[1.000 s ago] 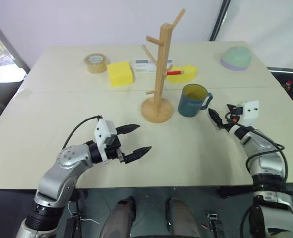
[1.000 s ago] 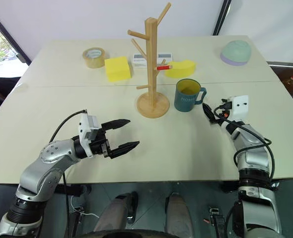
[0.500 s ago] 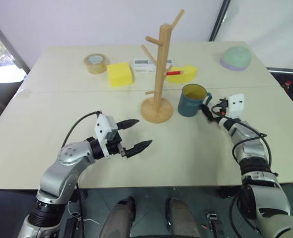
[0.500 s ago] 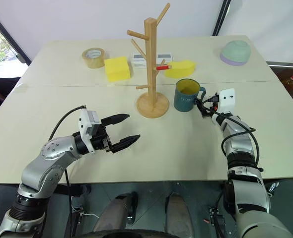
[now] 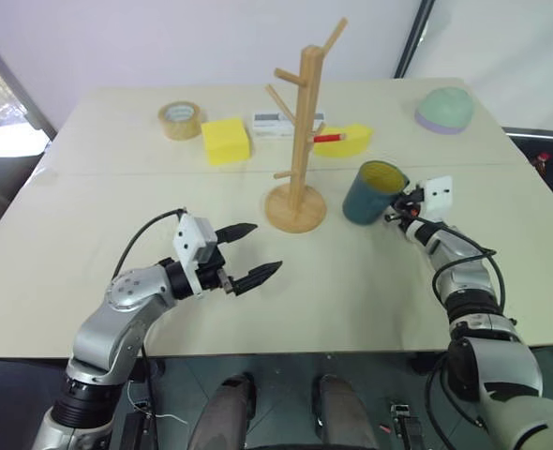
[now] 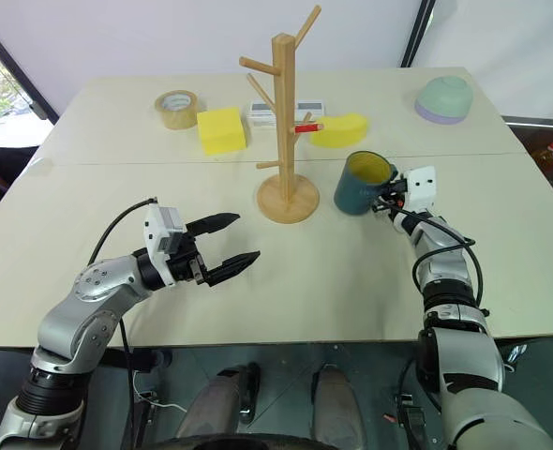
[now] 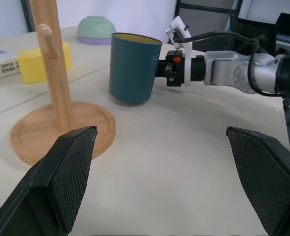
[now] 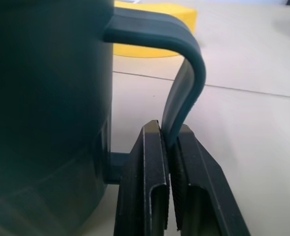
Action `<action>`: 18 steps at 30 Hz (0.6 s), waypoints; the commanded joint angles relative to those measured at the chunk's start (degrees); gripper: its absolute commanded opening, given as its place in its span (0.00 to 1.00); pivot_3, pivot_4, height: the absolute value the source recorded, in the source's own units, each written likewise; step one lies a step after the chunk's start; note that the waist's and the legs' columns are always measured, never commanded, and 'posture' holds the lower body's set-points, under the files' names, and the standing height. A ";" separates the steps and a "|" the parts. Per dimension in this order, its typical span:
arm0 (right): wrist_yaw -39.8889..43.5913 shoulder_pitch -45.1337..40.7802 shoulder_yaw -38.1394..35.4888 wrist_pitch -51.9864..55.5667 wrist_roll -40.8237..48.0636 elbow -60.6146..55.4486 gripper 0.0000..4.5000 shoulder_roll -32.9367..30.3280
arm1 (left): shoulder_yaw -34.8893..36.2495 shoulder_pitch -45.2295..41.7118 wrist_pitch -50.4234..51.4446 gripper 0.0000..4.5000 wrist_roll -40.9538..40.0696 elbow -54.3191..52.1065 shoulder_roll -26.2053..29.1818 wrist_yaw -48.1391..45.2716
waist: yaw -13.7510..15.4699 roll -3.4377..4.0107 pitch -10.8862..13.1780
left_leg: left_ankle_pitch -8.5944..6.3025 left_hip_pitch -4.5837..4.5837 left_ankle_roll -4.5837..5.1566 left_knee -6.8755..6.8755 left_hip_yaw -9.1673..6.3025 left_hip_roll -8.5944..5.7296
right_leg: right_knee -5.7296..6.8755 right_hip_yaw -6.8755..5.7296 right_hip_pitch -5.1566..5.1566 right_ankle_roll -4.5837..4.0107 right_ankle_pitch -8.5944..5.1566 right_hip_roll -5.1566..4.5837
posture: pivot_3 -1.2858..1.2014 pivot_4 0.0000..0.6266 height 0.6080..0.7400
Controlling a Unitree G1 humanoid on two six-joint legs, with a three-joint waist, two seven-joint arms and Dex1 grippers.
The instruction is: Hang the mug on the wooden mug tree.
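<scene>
One tilted mug, mouth rightward

My arms are silver-grey jointed metal with black bands, each wrist topped by a small white camera block fed by looping black cables, ending in my left gripper and right gripper with ribbed, tapered black fingers.

Mug cut off by right wrist view's edge; lettering unreadable.
</scene>
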 commanded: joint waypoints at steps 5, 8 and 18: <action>15.25 4.84 4.54 10.30 3.33 -38.43 0.01 -13.74 | 4.31 -1.24 -2.76 1.00 0.03 2.13 1.91 -0.77 | -0.09 0.11 0.07 | 0.00 -0.04 0.00 0.02 -0.02 0.00 | 0.01 0.03 -0.05 0.02 -0.01 -0.04 | 0.52 0.24 1.00; 19.44 1.59 5.37 17.13 6.00 -45.91 0.01 -17.82 | 4.95 -2.43 -3.61 1.00 -0.14 4.17 2.52 -1.57 | -0.14 0.10 0.07 | -0.01 0.03 0.00 0.02 -0.06 0.07 | 0.06 0.03 -0.04 0.01 -0.01 -0.02 | 0.52 0.24 1.00; 26.23 -12.55 14.56 21.80 -0.50 -41.09 0.01 -20.16 | 7.34 -6.06 -3.77 1.00 -3.06 5.70 2.38 -2.88 | 0.21 0.07 0.07 | -0.02 -0.23 0.00 0.05 -0.07 0.06 | -0.15 -0.01 -0.14 0.01 0.00 -0.14 | 0.52 0.24 1.00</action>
